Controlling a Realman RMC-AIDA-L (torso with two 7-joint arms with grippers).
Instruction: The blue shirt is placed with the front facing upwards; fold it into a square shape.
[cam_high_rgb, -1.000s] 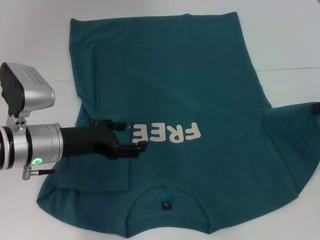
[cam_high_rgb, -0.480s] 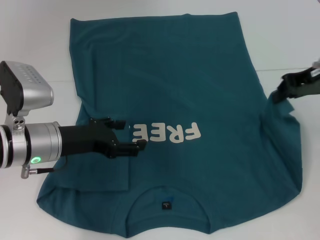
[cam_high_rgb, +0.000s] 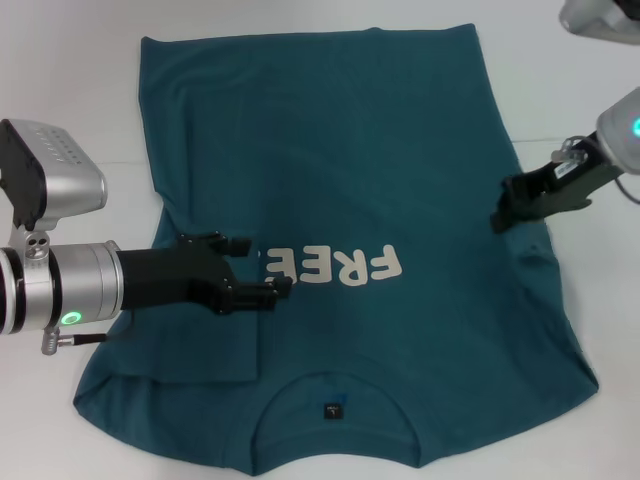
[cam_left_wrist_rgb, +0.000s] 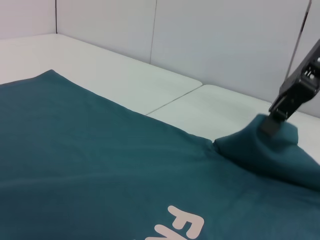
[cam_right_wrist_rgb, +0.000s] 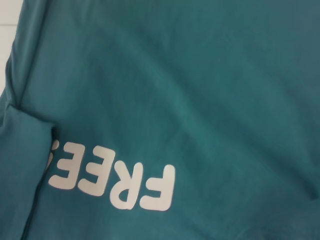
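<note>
The blue shirt (cam_high_rgb: 400, 150) lay front-up on the white table (cam_high_rgb: 70, 80), neckline toward 6 o'clock and hem toward 12 o'clock in the head view. Bare table surface surrounded the garment at 9, 12 and 3 o'clock. The left sleeve was folded inward, its edge covering the end of the cream "FREE!" lettering (cam_high_rgb: 330, 266). No containers were present. The left gripper (cam_high_rgb: 262, 268) reached in horizontally from 9 o'clock, fingers apart, over the folded sleeve beside the lettering; contact could not be confirmed. The right gripper (cam_high_rgb: 510, 208) entered from 2 o'clock, angled downward, clamped on the right sleeve, holding that fabric raised in a peak.
</note>
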